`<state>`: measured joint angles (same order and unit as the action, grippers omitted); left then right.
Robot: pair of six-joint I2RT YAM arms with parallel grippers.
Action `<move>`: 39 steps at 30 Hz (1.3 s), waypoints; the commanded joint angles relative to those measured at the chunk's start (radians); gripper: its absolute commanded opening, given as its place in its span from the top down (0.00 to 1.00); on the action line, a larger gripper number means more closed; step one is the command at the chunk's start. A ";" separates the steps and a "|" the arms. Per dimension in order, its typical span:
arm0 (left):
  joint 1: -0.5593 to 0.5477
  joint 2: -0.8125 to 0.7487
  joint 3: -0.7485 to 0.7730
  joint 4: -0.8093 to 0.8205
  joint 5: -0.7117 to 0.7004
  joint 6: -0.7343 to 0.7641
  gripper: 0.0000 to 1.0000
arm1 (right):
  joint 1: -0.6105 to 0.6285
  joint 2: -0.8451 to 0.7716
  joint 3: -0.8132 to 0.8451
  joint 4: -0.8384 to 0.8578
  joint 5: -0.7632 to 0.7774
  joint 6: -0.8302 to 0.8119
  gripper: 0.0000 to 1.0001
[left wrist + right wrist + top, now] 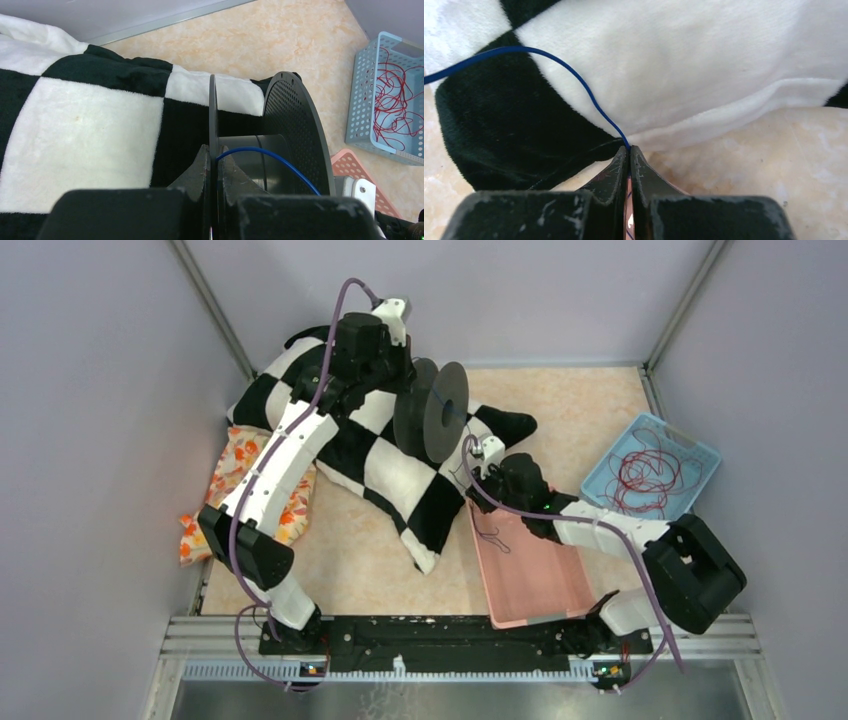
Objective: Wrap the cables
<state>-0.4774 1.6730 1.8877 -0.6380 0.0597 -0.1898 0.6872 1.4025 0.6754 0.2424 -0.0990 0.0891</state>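
Light blue perforated plastic basket, at the right of the beige marbled tabletop, holding a loose tangle of thin red wire. Pink perforated plastic tray, near centre-right, under the right arm, with a short thin dark strand lying near its far left corner. Black plastic spool with two perforated round flanges, standing on edge over a black-and-white chequered plush blanket. Left gripper: jaws pressed together on the rim of the spool's near flange, one finger on each face. Thin dark blue cable: leaves the left gripper's fingertips at the spool's near flange, arcs across the blanket and runs down into the right gripper, whose jaws are closed tight on it just above the blanket's edge; a little of the cable shows again between the fingers below the pinch. Orange floral patterned cloth, partly under the blanket at the left side of the table
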 commanded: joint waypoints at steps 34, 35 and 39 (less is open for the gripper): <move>0.005 -0.191 -0.142 0.016 0.429 0.293 1.00 | -0.473 -0.147 0.326 -0.258 0.206 0.292 1.00; 0.006 -0.193 -0.143 0.014 0.440 0.299 1.00 | -0.490 -0.139 0.326 -0.264 0.192 0.293 1.00; 0.007 -0.219 -0.158 0.043 0.521 0.315 1.00 | -0.504 -0.113 0.333 -0.292 0.156 0.276 1.00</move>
<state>-0.4717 1.5227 1.7439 -0.6247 0.4389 0.1059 0.1909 1.2724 0.9512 -0.0292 0.1226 0.3534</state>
